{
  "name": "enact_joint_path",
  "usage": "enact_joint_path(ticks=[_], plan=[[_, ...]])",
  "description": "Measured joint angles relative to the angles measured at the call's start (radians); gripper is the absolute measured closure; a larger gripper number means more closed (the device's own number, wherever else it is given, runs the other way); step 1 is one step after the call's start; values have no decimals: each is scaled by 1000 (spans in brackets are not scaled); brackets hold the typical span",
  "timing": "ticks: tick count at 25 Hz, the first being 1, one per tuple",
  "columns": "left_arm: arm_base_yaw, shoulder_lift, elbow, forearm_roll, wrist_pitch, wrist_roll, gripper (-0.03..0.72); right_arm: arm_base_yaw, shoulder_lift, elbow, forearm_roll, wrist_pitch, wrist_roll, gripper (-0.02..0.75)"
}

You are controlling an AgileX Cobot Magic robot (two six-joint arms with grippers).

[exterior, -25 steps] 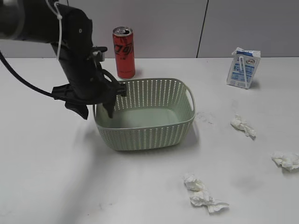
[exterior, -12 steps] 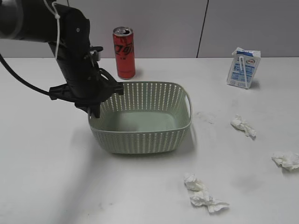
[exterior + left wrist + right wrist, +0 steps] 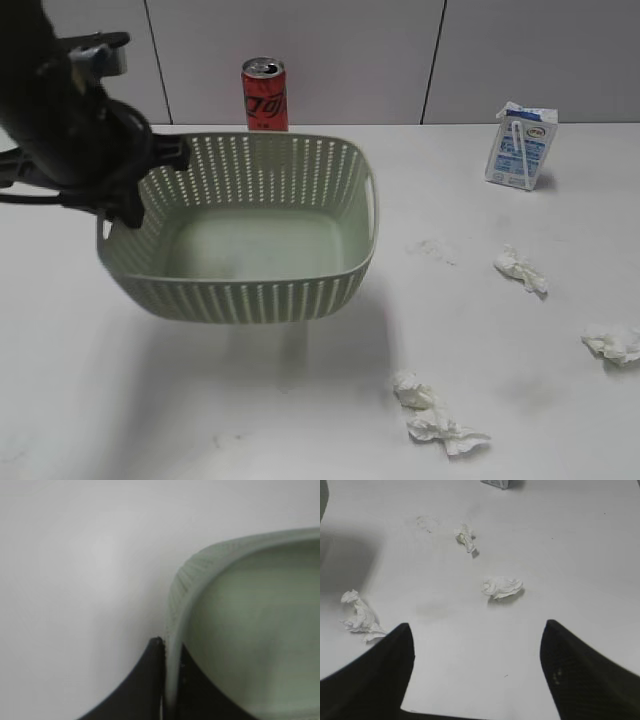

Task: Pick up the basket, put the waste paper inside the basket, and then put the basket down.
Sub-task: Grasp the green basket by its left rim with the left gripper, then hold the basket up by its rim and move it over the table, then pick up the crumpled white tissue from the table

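Note:
The pale green basket (image 3: 260, 290) hangs in the air above the table, tilted toward the camera, its shadow below it. My left gripper (image 3: 128, 205) is shut on the basket's left rim; the left wrist view shows the rim (image 3: 175, 610) pinched between the two black fingers (image 3: 170, 652). Three crumpled white waste paper wads lie on the table: one at front (image 3: 432, 418), one at right (image 3: 520, 270), one at the far right edge (image 3: 612, 343). They also show in the right wrist view (image 3: 501, 586) (image 3: 465, 536) (image 3: 359, 617). My right gripper (image 3: 477, 645) is open and empty above the table, out of the exterior view.
A red drink can (image 3: 265, 95) stands behind the basket by the wall. A white-and-blue drink carton (image 3: 520, 145) stands at the back right. The white table (image 3: 500, 400) stretches around the wads.
My left gripper has lifted the basket off the table and carried it up and to the left, toward the camera. The paper wads have not moved.

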Motion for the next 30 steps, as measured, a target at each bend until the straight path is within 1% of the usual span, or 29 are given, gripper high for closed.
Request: enact_joint_path(ticks=[1, 2, 3, 6, 10, 13, 17, 20, 21, 24, 26, 30], plan=[[7, -22, 40, 0, -18, 0, 688, 0, 53, -11, 6, -14, 0, 148], [27, -49, 125, 0, -50, 0, 688, 0, 179, -39, 24, -48, 0, 148], [27, -49, 125, 0, -50, 0, 688, 0, 179, -39, 24, -48, 0, 148], [46, -46, 183, 0, -76, 1, 688, 0, 410, -102, 63, -69, -27, 148], [50, -33, 187, -9, -109, 7, 688, 0, 775, -214, 123, -93, -139, 148], [50, -25, 187, -19, -116, 8, 688, 0, 1066, -320, 130, -145, -197, 148], [50, -25, 187, -21, -120, 9, 688, 0, 1354, -489, 133, -185, -219, 148], [50, -20, 187, -49, -136, 17, 688, 4, 1544, -608, 132, -197, -227, 148], [50, -11, 187, -63, -145, 37, 688, 8, 1589, -645, 127, -197, -232, 148], [50, 33, 155, -87, -134, 68, 688, 29, 1714, -722, 105, -204, -249, 160], [50, 72, 94, -90, -104, 72, 688, 47, 1778, -762, 72, -211, -253, 189], [50, 142, -8, -97, -63, 76, 688, 73, 1865, -789, 15, -222, -256, 249]])
